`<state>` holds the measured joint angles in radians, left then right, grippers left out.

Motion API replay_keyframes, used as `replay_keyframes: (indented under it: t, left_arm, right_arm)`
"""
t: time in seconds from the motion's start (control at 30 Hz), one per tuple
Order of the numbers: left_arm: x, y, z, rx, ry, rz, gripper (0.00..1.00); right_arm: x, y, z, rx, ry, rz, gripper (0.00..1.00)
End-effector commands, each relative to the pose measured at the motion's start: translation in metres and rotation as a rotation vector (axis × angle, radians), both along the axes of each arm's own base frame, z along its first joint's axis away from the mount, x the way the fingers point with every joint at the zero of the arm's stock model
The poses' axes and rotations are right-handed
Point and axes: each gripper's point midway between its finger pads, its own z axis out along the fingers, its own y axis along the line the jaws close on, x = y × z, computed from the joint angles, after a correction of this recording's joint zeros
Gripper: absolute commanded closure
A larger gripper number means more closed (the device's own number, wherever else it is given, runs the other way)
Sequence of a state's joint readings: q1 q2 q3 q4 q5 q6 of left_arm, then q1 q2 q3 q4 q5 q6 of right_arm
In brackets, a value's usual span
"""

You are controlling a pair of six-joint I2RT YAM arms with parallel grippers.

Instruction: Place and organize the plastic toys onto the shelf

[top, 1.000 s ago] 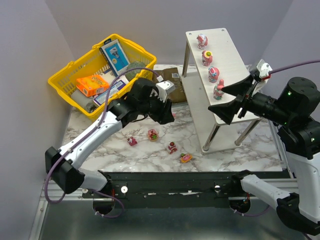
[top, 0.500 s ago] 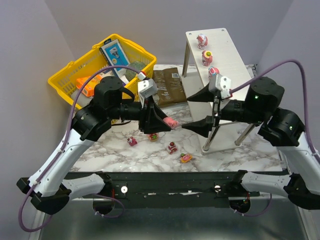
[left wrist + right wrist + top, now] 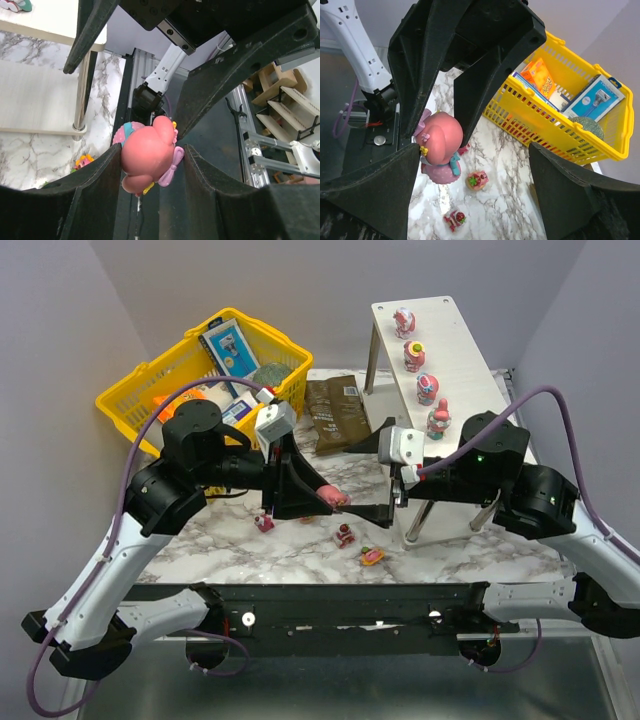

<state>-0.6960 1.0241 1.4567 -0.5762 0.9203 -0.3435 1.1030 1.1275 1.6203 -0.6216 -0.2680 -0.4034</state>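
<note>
My left gripper (image 3: pixel 332 498) is shut on a pink round-headed toy (image 3: pixel 336 496) and holds it in the air above the marble table. In the left wrist view the toy (image 3: pixel 148 159) sits between my fingers (image 3: pixel 100 185). My right gripper (image 3: pixel 349 480) is open and faces the left one, its jaws either side of the toy. In the right wrist view the toy (image 3: pixel 440 145) hangs beside my left finger (image 3: pixel 385 185). The shelf (image 3: pixel 455 360) carries several toys in a row (image 3: pixel 427 388). Four more toys (image 3: pixel 344 535) lie on the table.
A yellow basket (image 3: pixel 130 400) of groceries stands at the back left and shows in the right wrist view (image 3: pixel 560 120). A brown packet (image 3: pixel 335 415) lies between the basket and the shelf. Loose toys (image 3: pixel 477 180) lie under both grippers.
My left gripper has lifted the pink toy. My right gripper has swung from the shelf leftward and its open jaws now flank the toy.
</note>
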Motion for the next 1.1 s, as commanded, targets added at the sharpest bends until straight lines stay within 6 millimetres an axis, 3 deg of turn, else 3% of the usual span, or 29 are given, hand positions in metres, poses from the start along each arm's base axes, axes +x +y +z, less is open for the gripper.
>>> replay_keyframes:
  t: [0.0, 0.17, 0.3, 0.67, 0.93, 1.07]
  left_arm:
    - [-0.014, 0.003, 0.014, -0.045, -0.014, -0.05, 1.0]
    - [-0.015, 0.004, 0.015, -0.053, -0.033, -0.051, 1.0]
    - [-0.011, 0.005, 0.009, -0.037, -0.043, -0.03, 1.0]
    - [0.018, 0.006, -0.016, 0.045, -0.056, 0.132, 1.0]
    - [0.032, 0.006, -0.006, 0.015, -0.069, 0.216, 1.0]
    - [0.029, 0.005, 0.002, -0.021, -0.06, 0.205, 1.0]
  right_arm:
    - [0.004, 0.011, -0.007, -0.035, -0.031, -0.006, 0.05]
    - [-0.003, 0.019, -0.015, -0.059, -0.006, 0.03, 0.06]
    - [-0.008, 0.017, -0.011, -0.038, 0.003, 0.042, 0.06]
    - [-0.011, 0.005, -0.001, 0.031, 0.059, -0.002, 0.06]
    - [-0.028, 0.01, -0.006, 0.029, 0.122, 0.085, 0.04]
    - [-0.024, 0.022, -0.015, 0.042, 0.135, 0.087, 0.04]
